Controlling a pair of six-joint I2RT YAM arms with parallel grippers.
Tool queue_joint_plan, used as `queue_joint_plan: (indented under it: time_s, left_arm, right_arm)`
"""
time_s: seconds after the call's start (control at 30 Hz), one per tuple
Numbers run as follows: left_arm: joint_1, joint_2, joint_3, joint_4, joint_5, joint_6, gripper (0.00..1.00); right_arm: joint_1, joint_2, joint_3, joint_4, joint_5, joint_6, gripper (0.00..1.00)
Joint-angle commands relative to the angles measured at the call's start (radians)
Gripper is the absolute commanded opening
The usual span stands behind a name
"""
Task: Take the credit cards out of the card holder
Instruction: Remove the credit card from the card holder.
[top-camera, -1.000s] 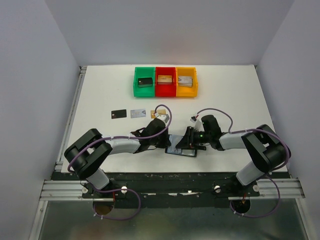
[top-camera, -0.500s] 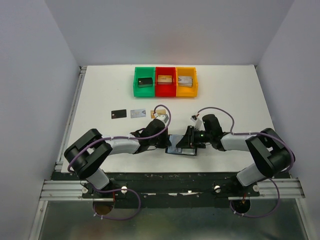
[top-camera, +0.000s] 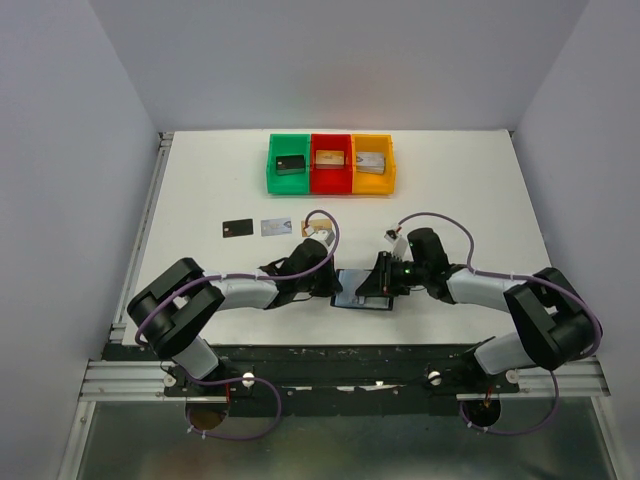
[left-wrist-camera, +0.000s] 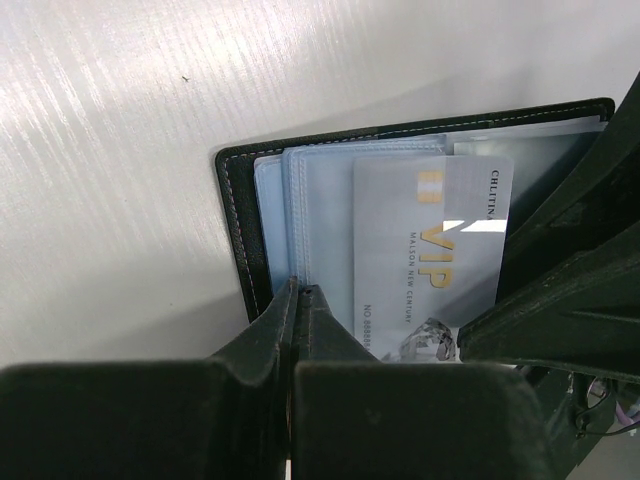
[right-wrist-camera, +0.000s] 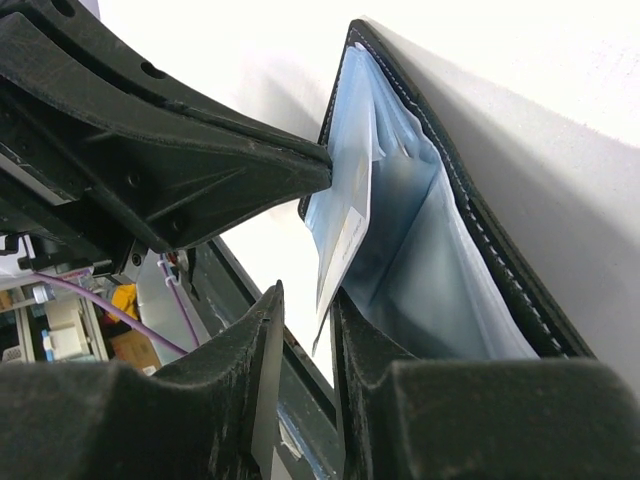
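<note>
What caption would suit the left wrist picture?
Shut left gripper touching the open card holder, a silver VIP card showing inside.

Three bins, each holding cards; three cards on the table, one more in one wallet.

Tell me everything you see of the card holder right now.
The card holder is a black bifold with stitched edges and blue-grey plastic sleeves, open on the white table. A silver VIP card sticks out of it. The left gripper pinches its sleeve edge; the right gripper straddles the card.
</note>
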Motion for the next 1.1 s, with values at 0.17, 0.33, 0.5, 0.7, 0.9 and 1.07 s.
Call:
queue_joint_plan:
  time_s: [0.17, 0.33, 0.5, 0.7, 0.9, 1.07]
  left_arm:
    - [-0.001, 0.019, -0.057, -0.114, -0.018, 0.002, 0.00]
    - [-0.001, 0.016, -0.062, -0.113, -0.020, 0.002, 0.00]
    - [-0.002, 0.016, -0.062, -0.116, -0.018, 0.001, 0.00]
    - [-0.001, 0.015, -0.060, -0.124, -0.021, 0.005, 0.00]
    - [-0.001, 0.009, -0.062, -0.128, -0.026, 0.007, 0.00]
    - [0.001, -0.001, -0.065, -0.134, -0.030, 0.008, 0.00]
  right_arm:
    - [0.006, -0.040, 0.024, -0.048, 0.023, -0.027, 0.31]
    - [0.006, -0.044, 0.026, -0.057, 0.029, -0.030, 0.29]
    - [0.006, -0.049, 0.024, -0.069, 0.038, -0.035, 0.22]
    - [0.006, -0.058, 0.027, -0.092, 0.051, -0.039, 0.18]
    - [0.006, -0.070, 0.027, -0.115, 0.057, -0.042, 0.10]
    - [0.005, -0.086, 0.035, -0.154, 0.064, -0.050, 0.00]
